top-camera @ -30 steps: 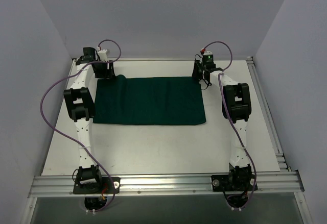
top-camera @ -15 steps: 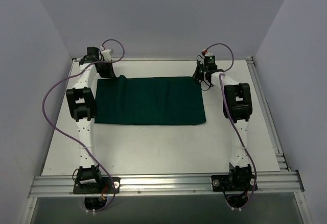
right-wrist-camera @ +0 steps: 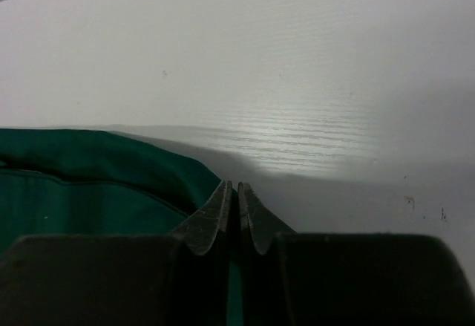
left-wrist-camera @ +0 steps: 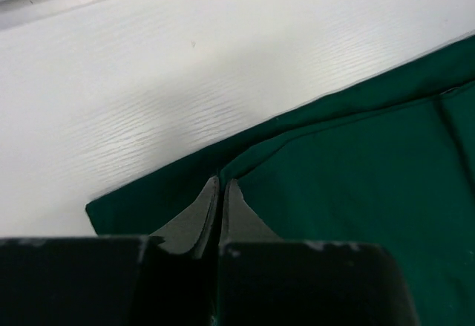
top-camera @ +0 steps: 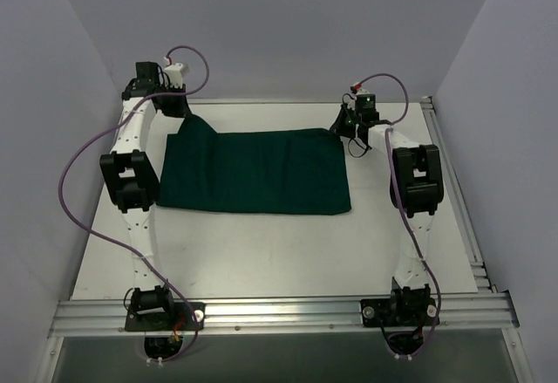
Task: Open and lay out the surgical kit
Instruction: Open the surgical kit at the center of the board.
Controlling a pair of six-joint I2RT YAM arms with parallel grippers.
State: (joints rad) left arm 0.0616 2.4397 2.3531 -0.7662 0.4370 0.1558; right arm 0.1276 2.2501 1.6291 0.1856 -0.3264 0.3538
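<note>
The surgical kit (top-camera: 255,171) shows as a dark green cloth wrap lying folded on the white table; whatever it wraps is hidden. My left gripper (top-camera: 180,112) is shut on the wrap's far left corner, which is lifted into a peak. In the left wrist view a fold of green cloth (left-wrist-camera: 326,192) runs in between the closed fingers of the left gripper (left-wrist-camera: 221,184). My right gripper (top-camera: 343,129) is shut on the far right corner. In the right wrist view the green cloth (right-wrist-camera: 89,185) runs in between the closed fingers of the right gripper (right-wrist-camera: 234,186).
The white table (top-camera: 261,252) ends in aluminium rails at the near edge (top-camera: 279,313) and along the right side (top-camera: 453,191). Pale walls stand close behind and on both sides. Purple cables (top-camera: 74,191) loop off both arms.
Both grippers closed on the far corners of the cloth. The left gripper then rose and drew back, pulling its corner up into a peak; the right one lifted slightly.
</note>
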